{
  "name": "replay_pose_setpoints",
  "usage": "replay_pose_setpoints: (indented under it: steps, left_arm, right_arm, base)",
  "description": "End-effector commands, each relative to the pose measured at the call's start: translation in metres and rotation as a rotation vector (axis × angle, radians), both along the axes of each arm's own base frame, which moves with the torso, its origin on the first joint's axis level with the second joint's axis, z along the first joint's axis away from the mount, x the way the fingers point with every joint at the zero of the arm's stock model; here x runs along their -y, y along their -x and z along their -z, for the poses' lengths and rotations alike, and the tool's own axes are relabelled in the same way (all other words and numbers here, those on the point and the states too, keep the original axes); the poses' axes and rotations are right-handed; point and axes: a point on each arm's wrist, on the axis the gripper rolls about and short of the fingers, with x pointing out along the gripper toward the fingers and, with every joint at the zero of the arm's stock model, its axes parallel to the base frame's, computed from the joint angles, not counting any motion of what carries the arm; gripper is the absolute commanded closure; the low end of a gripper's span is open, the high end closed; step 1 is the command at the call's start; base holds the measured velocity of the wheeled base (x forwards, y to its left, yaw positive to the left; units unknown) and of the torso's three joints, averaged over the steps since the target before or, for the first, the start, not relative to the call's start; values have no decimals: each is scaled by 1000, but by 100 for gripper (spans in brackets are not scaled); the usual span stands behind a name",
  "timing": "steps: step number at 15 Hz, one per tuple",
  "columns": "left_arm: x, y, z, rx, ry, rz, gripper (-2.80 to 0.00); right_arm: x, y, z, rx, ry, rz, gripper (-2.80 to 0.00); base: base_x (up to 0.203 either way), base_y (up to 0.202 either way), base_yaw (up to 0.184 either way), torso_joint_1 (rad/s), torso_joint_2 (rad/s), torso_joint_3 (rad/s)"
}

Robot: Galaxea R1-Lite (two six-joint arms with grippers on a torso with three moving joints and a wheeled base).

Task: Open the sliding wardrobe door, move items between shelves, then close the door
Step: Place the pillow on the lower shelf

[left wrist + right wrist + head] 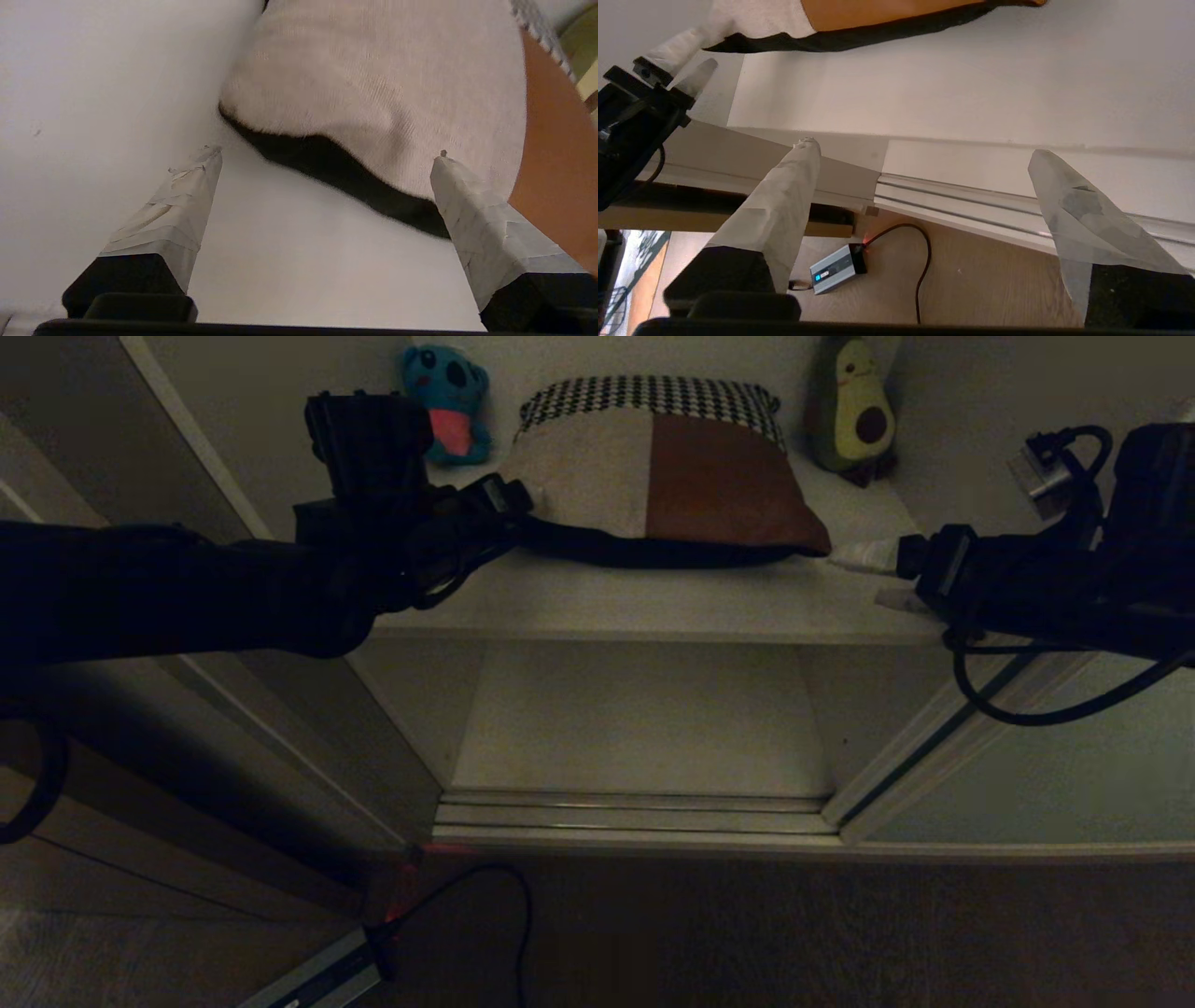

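Note:
The cream cushion with a brown band [672, 476] has a houndstooth strip along its far edge, and its black back [336, 172] shows underneath. It rests on the upper shelf [653, 607]. My left gripper [518, 504] is at the cushion's near left corner. Its jaws are open with nothing between them, and the cream cushion [373, 84] is just beyond the taped fingertips [205, 156]. My right gripper [873, 577] is open and empty at the cushion's right corner, by the shelf's front edge [948, 135]. The sliding wardrobe door [1027, 775] stands pushed to the right.
A blue soft toy [448, 401] and an avocado soft toy [854, 411] sit at the back of the upper shelf. The lower shelf [635, 728] is bare. The ribbed floor track [635, 812] runs below it. A grey power brick [838, 268] with its cable lies on the floor.

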Motion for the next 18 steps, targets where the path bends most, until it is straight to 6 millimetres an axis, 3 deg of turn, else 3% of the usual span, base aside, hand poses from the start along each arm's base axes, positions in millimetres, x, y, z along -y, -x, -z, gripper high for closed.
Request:
replay_pose_setpoints:
  steps: [1,6,10,18]
  left_arm:
    - [2,-5,5,13,4,0,-280]
    - [4,-9,16,9,-37,-3,-280]
    - [3,-6,13,66,-71,-11,-280]
    - [3,-6,10,74,-84,-5,-280]
  right_arm:
    - [-1,-8,5,-8,-2,-3,-280]
    - [2,-34,14,35,-23,20,-280]
    - [-3,-55,3,50,-98,-39,-280]
    - [-9,-90,11,48,-112,-51,-280]
  base:
    - [0,0,0,0,0,0]
    - [0,0,0,0,0,0]
    - [0,0,0,0,0,0]
    - [0,0,0,0,0,0]
